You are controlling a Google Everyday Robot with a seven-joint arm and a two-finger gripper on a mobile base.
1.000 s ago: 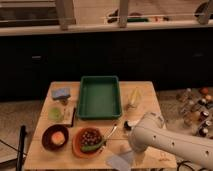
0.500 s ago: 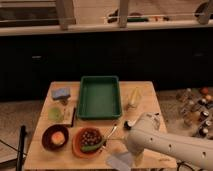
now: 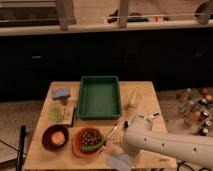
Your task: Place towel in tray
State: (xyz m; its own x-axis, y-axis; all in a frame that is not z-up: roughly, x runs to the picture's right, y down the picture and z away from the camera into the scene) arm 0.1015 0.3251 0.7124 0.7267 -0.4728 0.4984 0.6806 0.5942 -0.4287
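The green tray point(image 3: 99, 96) sits at the middle back of the wooden table point(image 3: 150, 107) and holds nothing. A pale grey-blue towel point(image 3: 120, 161) lies crumpled at the table's front edge, right of the orange plate. My white arm point(image 3: 165, 147) comes in from the lower right, and its end hangs right over the towel. My gripper point(image 3: 122, 153) is at that end, just above the towel and mostly hidden by the arm.
A folded blue-grey cloth point(image 3: 61, 93) lies at back left, with a green cup point(image 3: 56, 114) in front of it. A brown bowl point(image 3: 55, 138) and an orange plate of dark fruit point(image 3: 90, 142) stand front left. A yellow item point(image 3: 134, 96) lies right of the tray. Bottles point(image 3: 195, 107) stand on the floor at right.
My arm has shifted a little to the left and down over the pale towel at the front edge. Nothing on the table has moved.
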